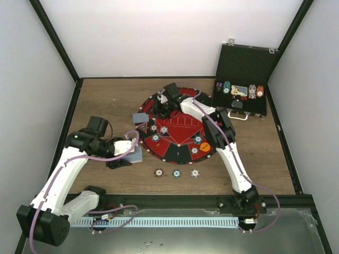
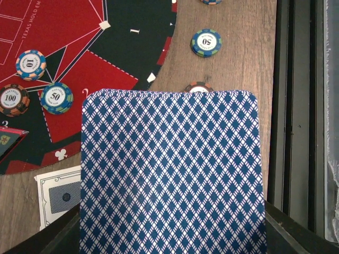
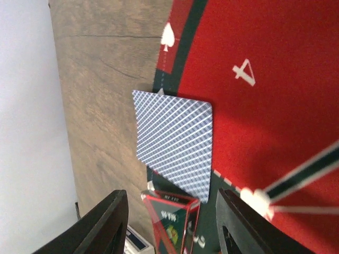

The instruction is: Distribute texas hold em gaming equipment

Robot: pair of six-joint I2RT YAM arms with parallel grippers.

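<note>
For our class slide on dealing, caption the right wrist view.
Open right gripper above a blue-backed card lying face-down over the edge of the mat.

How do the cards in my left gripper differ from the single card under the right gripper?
The held cards are clamped in the left gripper; the dealt card lies loose, with the right gripper open above it. The held cards sit beside the mat, over the wooden table; the dealt card straddles the mat's rim, partly on wood. Both show blue lattice backs.
</note>
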